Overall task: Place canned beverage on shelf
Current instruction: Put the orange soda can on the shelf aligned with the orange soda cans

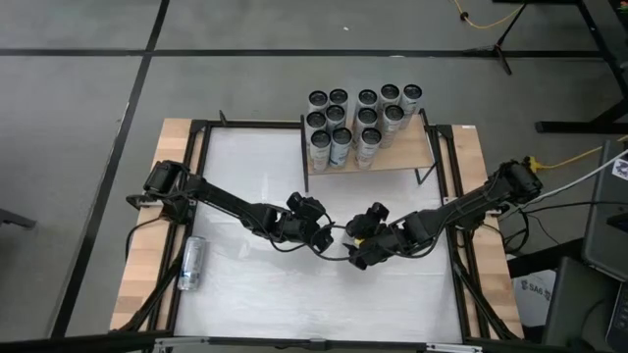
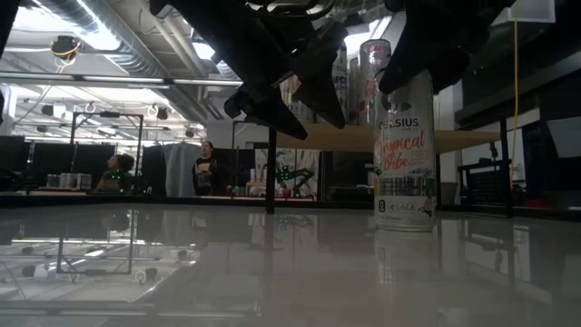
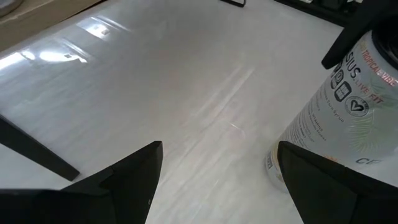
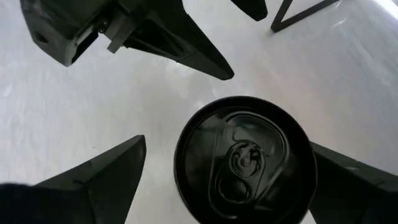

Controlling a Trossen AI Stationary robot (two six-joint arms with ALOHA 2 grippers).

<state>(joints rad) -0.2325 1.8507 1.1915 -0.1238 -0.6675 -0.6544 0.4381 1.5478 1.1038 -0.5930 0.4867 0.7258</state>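
Right wrist view: right hand (image 4: 224, 180) spread wide over upright can (image 4: 244, 158), not yet gripping. Left hand (image 3: 217, 180) half open, empty. Next: close, lift to shelf (image 1: 368, 157)

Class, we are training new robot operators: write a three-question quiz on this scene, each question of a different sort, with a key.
1. Fill in: the left gripper is beside the upright can, its fingers ____ with nothing between them.
2. Which gripper has a finger on either side of the upright can? A: the left one. B: the right gripper. C: neither.
3. True or false: another can, the lying can, rests on its side near the table's left edge, far from the shelf.

Key: 1 open; 2 B; 3 true.
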